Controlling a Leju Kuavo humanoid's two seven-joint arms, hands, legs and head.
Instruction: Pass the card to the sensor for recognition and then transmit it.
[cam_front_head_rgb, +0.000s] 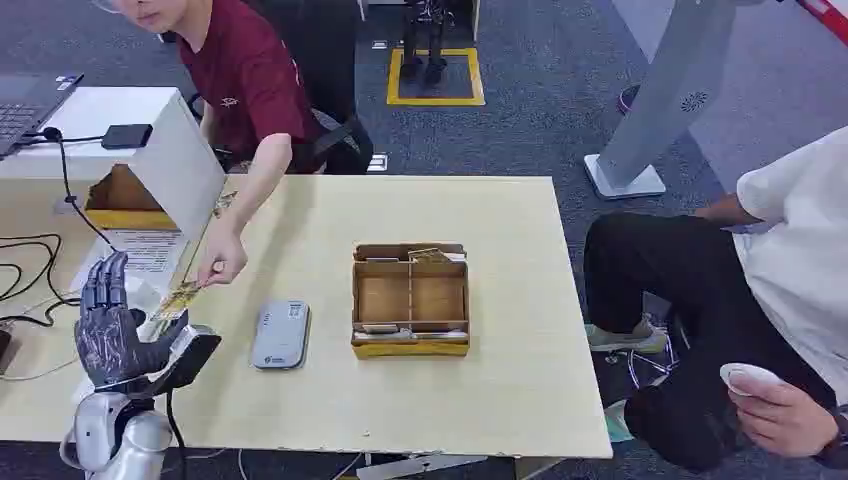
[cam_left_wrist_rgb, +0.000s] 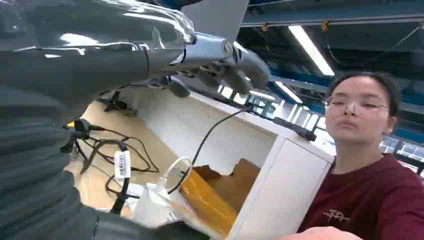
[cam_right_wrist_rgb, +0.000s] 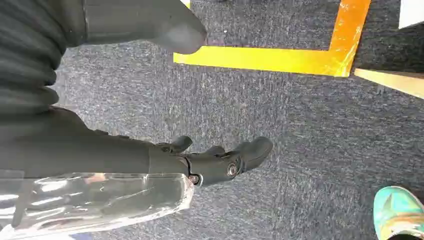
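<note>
A person in a maroon shirt (cam_front_head_rgb: 245, 80) reaches over the table and pinches a yellowish card (cam_front_head_rgb: 178, 298) by its far end. The card's near end lies just above the thumb of my left hand (cam_front_head_rgb: 115, 330), which is raised near the table's front left corner with fingers spread and nothing gripped. I cannot tell whether the thumb touches the card. In the left wrist view, my left hand's fingers (cam_left_wrist_rgb: 227, 60) are stretched out. The grey sensor (cam_front_head_rgb: 280, 334) lies flat to the right of that hand. My right hand (cam_right_wrist_rgb: 215, 162) hangs over the carpet, holding nothing.
A cardboard sorter box (cam_front_head_rgb: 410, 298) with cards stands mid-table. A white partition (cam_front_head_rgb: 185, 160), a yellow-edged carton (cam_front_head_rgb: 122, 200), a laptop (cam_front_head_rgb: 25, 105) and cables (cam_front_head_rgb: 30, 260) crowd the left. A second person (cam_front_head_rgb: 790, 300) sits at the right, holding a white object (cam_front_head_rgb: 750, 378).
</note>
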